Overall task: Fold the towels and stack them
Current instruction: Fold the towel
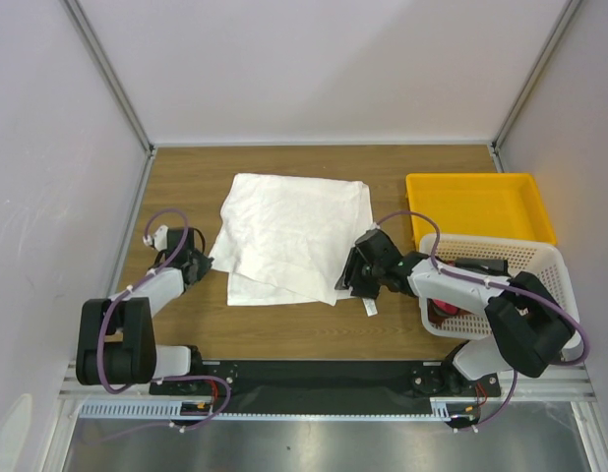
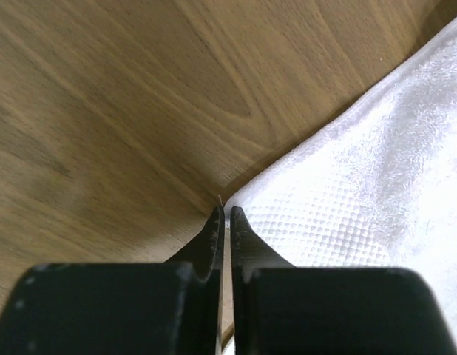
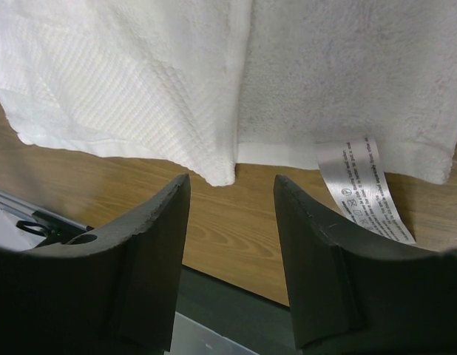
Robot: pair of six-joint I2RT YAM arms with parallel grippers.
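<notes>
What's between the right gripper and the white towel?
Only bare wooden table, seen in the right wrist view. The white towel nearly reaches the open right gripper.

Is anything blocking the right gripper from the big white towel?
No, nothing visible. The open right gripper faces the large white cloth towel at its near edge, with only bare wooden table between them.

The left arm (image 1: 156, 288) and right arm (image 1: 434, 279) share white links and black joint housings, each trailing a looped purple cable (image 1: 154, 220). The left hand (image 2: 225, 214) has 2 thin black fingers tapering to points; the right hand (image 3: 232, 196) has 2 broad, curved, matte dark-grey fingers.
</notes>
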